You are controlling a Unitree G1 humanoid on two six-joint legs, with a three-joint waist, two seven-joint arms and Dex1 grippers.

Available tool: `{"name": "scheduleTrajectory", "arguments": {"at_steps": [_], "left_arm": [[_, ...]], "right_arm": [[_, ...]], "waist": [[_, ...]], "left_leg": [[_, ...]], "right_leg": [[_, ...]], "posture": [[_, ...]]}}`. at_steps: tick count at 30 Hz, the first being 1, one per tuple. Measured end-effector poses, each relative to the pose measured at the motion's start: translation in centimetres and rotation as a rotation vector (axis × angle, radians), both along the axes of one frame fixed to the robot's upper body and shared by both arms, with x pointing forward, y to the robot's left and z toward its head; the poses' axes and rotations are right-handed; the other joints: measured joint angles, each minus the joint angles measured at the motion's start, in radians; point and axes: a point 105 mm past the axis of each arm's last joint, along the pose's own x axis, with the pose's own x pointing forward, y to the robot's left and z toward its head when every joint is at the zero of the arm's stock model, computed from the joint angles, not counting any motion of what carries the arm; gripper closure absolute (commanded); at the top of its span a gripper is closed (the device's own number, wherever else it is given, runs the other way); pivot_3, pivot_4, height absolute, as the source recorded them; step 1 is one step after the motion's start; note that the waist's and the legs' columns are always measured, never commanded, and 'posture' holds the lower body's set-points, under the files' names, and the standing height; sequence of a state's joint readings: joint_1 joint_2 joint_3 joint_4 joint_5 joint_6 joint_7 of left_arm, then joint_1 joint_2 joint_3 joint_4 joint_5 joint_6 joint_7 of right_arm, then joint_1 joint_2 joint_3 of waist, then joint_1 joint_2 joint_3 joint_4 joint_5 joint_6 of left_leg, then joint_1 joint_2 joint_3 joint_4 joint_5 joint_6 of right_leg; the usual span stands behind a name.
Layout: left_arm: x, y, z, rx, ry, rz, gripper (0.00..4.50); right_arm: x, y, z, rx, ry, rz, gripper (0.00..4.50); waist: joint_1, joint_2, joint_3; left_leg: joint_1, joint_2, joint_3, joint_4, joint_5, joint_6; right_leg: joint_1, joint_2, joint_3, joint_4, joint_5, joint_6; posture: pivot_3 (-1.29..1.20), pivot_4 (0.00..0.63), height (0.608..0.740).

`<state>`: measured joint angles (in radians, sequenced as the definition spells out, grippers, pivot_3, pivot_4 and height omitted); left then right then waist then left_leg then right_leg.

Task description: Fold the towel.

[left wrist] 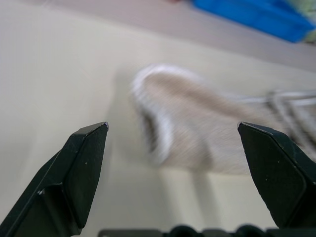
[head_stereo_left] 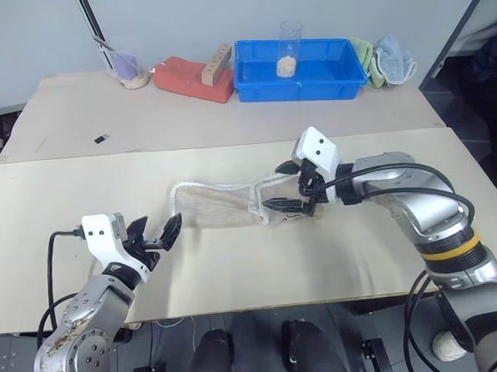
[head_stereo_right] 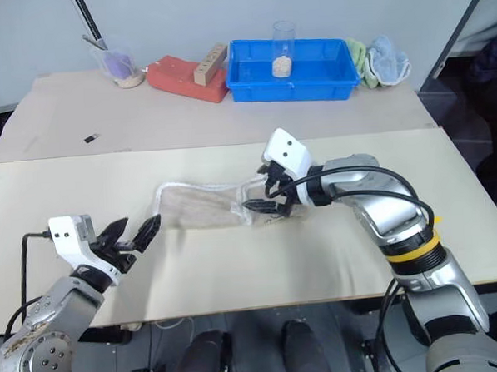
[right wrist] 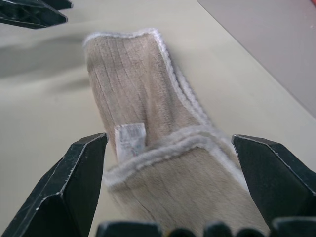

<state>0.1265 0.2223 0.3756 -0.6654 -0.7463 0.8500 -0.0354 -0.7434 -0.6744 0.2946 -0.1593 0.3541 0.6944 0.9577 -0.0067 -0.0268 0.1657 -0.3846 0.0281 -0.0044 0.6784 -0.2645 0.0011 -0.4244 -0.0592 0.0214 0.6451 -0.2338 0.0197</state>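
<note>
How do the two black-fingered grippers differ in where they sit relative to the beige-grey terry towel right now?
The right gripper hangs directly over the right end of the beige-grey terry towel, while the left gripper sits off the towel's left end, above bare table. The right points across the towel, the left points toward it from the near side. Both are open and hold nothing.

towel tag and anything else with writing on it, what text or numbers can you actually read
None can be read.
White tag on the towel: faint print, too blurred to read.
Blue bin, red block and clear cup at the far table edge: no label visible.
Small dark item on the table: too small to tell.
</note>
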Motion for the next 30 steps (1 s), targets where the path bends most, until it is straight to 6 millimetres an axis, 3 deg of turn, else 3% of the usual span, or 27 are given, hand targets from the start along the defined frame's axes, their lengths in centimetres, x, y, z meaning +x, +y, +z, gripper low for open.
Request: {"name": "scheduleTrajectory", "arguments": {"at_steps": [5, 12, 15, 22, 23, 30], "left_arm": [[1.1, -2.1, -0.6, -0.157, 0.079, 0.051, 0.00], [1.9, -2.9, -1.5, -0.233, 0.157, 0.125, 0.00], [2.6, -3.0, -1.6, -0.225, 0.180, 0.129, 0.84], [3.8, -3.2, -2.2, -0.258, 0.252, 0.173, 4.21], [3.9, -3.3, -2.2, -0.262, 0.255, 0.172, 4.44], [4.8, -2.6, -0.8, -0.133, 0.198, 0.141, 4.44]], "right_arm": [[-1.0, -1.1, 1.7, -0.015, -0.003, 0.111, 0.03], [-1.5, -1.8, 1.8, -0.022, 0.032, 0.161, 0.03], [-2.1, -2.2, 2.4, -0.017, 0.034, 0.189, 0.00], [-2.8, -2.8, 3.1, -0.015, 0.044, 0.230, 0.00], [-2.8, -2.8, 3.1, -0.014, 0.045, 0.234, 0.00], [-2.8, -3.3, 3.5, -0.013, 0.050, 0.219, 0.00]], "waist": [[0.006, 0.000, 0.000], [0.004, 0.000, 0.000], [0.009, 0.000, 0.000], [0.018, -0.001, 0.000], [0.018, -0.001, 0.000], [0.017, -0.001, 0.000]], "left_leg": [[0.000, 0.000, 0.000, 0.001, 0.000, 0.000], [0.001, 0.000, 0.000, 0.000, 0.000, 0.000], [0.001, -0.001, 0.000, 0.000, 0.000, 0.000], [0.000, -0.002, 0.000, 0.001, 0.000, 0.000], [0.000, -0.002, 0.000, 0.001, 0.000, 0.000], [0.000, -0.002, 0.000, 0.000, 0.000, 0.000]], "right_leg": [[0.001, 0.000, 0.000, -0.001, 0.000, 0.000], [0.001, 0.000, 0.000, 0.000, 0.000, 0.000], [0.001, 0.000, 0.000, -0.001, 0.000, 0.000], [0.002, 0.000, 0.000, -0.001, 0.000, 0.000], [0.002, 0.000, 0.000, -0.001, 0.000, 0.000], [0.001, 0.000, 0.000, -0.001, 0.000, 0.000]], "posture": [[0.00, 0.150, 0.740], [0.00, 0.150, 0.740], [0.00, 0.150, 0.740], [0.00, 0.150, 0.740], [0.00, 0.150, 0.740], [0.00, 0.150, 0.740]]}}
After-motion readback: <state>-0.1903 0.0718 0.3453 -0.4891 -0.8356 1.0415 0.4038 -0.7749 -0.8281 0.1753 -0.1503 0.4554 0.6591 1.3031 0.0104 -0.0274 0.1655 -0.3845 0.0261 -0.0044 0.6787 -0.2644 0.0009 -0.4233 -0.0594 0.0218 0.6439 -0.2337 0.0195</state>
